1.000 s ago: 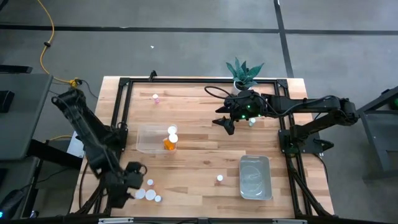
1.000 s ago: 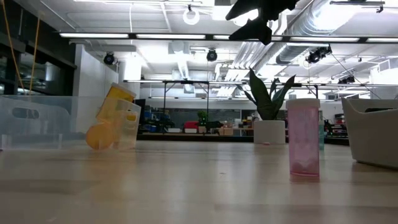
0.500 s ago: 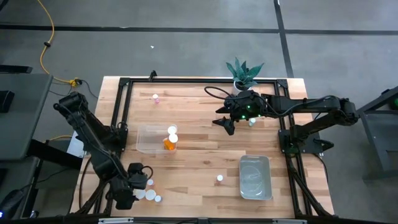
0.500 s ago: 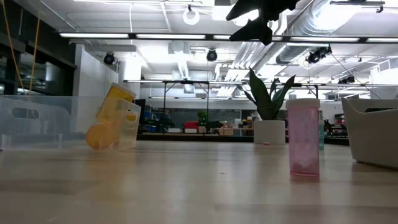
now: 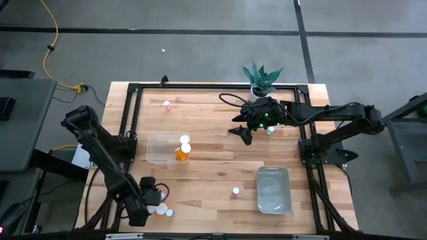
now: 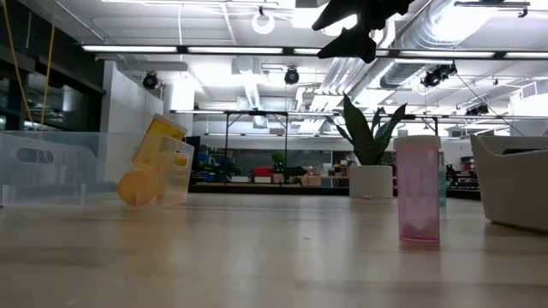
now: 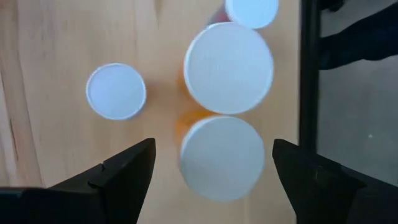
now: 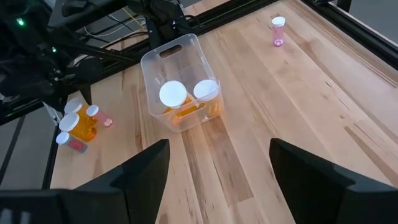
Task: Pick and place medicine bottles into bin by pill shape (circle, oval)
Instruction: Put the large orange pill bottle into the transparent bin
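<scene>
Pill shapes unreadable in every view. Left claw (image 7: pixel 211 171) fingertips inside the frame; nearest bottle (image 7: pixel 222 158) blurred, uppermost cap (image 7: pixel 251 11) cropped at the edge.

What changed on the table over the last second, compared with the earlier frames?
The left gripper came down at the table's near-left corner, right over the cluster of medicine bottles, its fingers open with one white cap between them; nothing is gripped yet. The right gripper stayed raised and open over the far side. The clear bin, its two bottles and the grey bin stayed put.

Potted plant (image 5: pixel 261 78) at table's (image 5: pixel 220 167) far edge.
</scene>
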Available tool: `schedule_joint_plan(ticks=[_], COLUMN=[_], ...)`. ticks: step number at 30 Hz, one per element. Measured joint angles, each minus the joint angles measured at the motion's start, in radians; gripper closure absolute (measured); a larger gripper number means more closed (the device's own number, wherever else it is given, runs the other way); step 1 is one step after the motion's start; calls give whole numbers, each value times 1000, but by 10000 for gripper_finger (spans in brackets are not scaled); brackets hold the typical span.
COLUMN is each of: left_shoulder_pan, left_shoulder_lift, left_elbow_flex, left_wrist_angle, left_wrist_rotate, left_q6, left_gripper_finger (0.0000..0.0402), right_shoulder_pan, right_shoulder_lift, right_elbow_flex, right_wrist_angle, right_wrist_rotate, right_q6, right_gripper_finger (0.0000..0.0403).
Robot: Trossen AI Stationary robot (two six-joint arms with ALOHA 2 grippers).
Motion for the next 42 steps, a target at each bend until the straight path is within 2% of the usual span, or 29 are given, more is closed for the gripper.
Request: schedule_joint_plan(ticks=[10, 23, 28, 34, 38, 42], left_shoulder_pan=[0, 2, 2, 42, 157, 360], left_shoulder_lift=[47, 15, -97, -354, -512, -563], left_elbow_flex=[0, 0, 0, 19, 104, 206], left_wrist_angle=[-13, -43, -151, -365, -487, -505], left_wrist_rotate=[3, 31, 31, 12, -122, -215], left_q6=[-3, 0, -9, -26, 27, 209], left_gripper_finger=[94, 211, 208, 185, 190, 203], right_shoulder_pan=[0, 0, 0, 0, 0, 0], right_shoulder_lift=[0, 0, 0, 0, 0, 0], right_elbow_flex=[0, 0, 0, 0, 0, 0], right_wrist_angle=[0, -1, 0, 0, 1, 10], right_wrist_rotate=[0, 45, 45, 45, 43, 32], right_q6=[4, 4, 4, 4, 4, 4], right_gripper_finger=[134, 134, 134, 134, 134, 134])
